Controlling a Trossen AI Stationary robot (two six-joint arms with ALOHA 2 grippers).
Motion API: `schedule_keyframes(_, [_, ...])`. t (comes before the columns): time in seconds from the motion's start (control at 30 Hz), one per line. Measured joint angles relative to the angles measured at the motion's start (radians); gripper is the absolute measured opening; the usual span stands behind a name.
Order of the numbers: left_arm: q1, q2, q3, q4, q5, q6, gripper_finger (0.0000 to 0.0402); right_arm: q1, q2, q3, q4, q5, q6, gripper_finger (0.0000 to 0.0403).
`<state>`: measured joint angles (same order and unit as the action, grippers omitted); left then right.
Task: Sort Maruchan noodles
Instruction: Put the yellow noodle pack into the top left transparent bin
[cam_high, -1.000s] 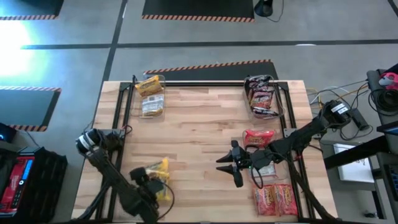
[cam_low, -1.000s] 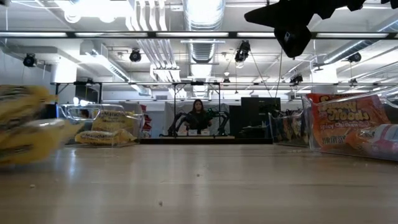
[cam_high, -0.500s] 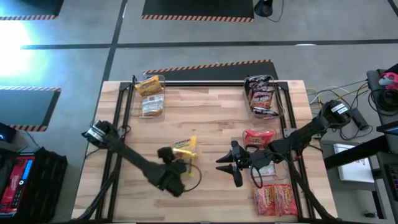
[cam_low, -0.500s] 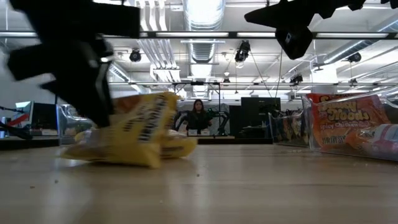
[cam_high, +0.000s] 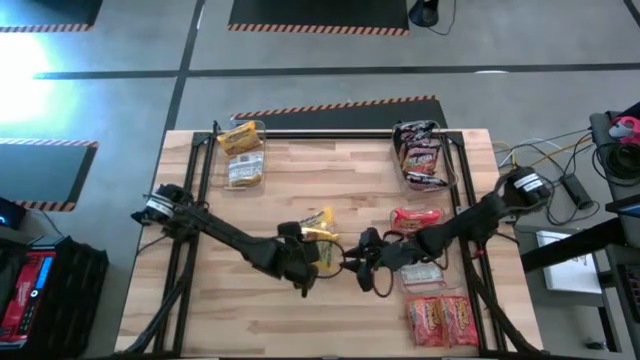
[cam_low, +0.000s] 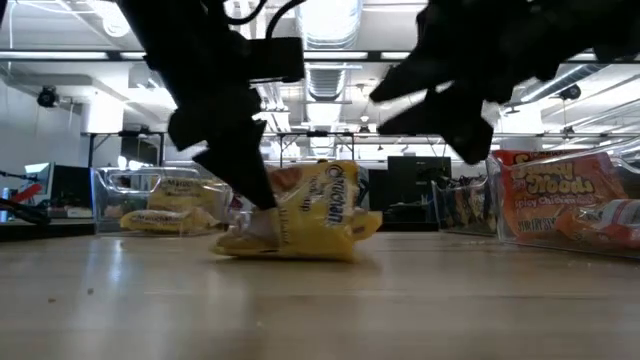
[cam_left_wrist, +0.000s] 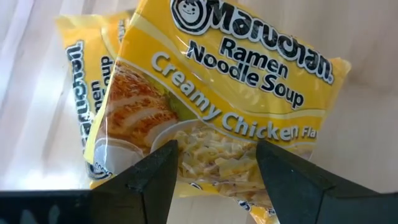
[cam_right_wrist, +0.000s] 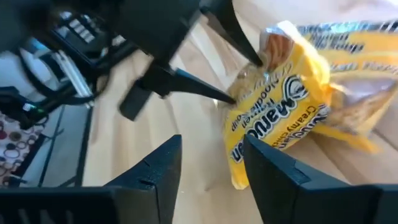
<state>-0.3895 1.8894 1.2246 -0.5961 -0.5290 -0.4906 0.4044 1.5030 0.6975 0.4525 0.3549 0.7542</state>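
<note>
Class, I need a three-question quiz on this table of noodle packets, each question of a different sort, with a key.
1. True or false: the left gripper holds yellow noodle packets.
2. Which flavour is printed on the front packet in the left wrist view? A beef, B creamy chicken, C shrimp.
3. Fill in: the right gripper is ____ and holds nothing.
Key: 1 true; 2 B; 3 open.

L pincer (cam_high: 312, 262) mid-table, fingers clamped; R pincer (cam_high: 362, 268) just beside, facing it, fingers apart.
</note>
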Motion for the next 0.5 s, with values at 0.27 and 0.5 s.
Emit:
schedule_keyframes(0.27, [0.017,-0.007,-0.060,0.143,0.019,0.061,0.0204,-0.078,0.064,0.005,-0.010,-0.085,0.037,0.0209])
schedule_keyframes(0.5, [0.023,-0.008,-0.105,0.170,0.029,0.054,0.0204,-0.126,0.044,0.022,-0.129,-0.100,0.061,0.0228])
